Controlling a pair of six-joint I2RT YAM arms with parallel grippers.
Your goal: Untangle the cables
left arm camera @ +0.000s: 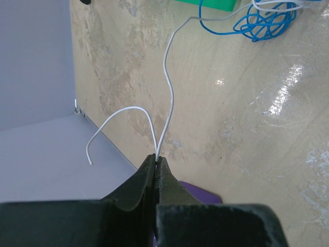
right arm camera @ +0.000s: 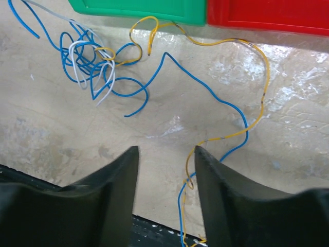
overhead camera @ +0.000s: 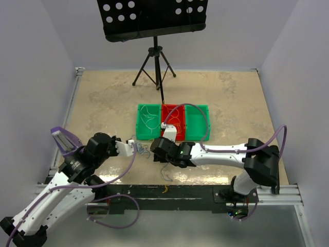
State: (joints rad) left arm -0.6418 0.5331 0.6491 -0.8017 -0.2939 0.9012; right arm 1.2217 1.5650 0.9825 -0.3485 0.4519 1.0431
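Observation:
The cables are a small clump (overhead camera: 142, 150) of thin blue, white and yellow strands just in front of the bins. My left gripper (overhead camera: 134, 144) is beside the clump. In the left wrist view it (left arm camera: 157, 157) is shut on a white cable (left arm camera: 167, 77) that leads up to the blue tangle (left arm camera: 264, 20). My right gripper (overhead camera: 167, 133) is open and empty above the table. In its wrist view it (right arm camera: 165, 149) hovers below the clump (right arm camera: 92, 56). A yellow cable (right arm camera: 226, 136) and a blue cable (right arm camera: 205, 87) trail from the clump past the right fingertip towards the table's near edge.
A row of green, red and green bins (overhead camera: 198, 110) sits mid-table, with thin wires in the left green and the red ones. A black music stand on a tripod (overhead camera: 154, 62) stands behind. The black rail (overhead camera: 169, 193) marks the near edge. Walls close both sides.

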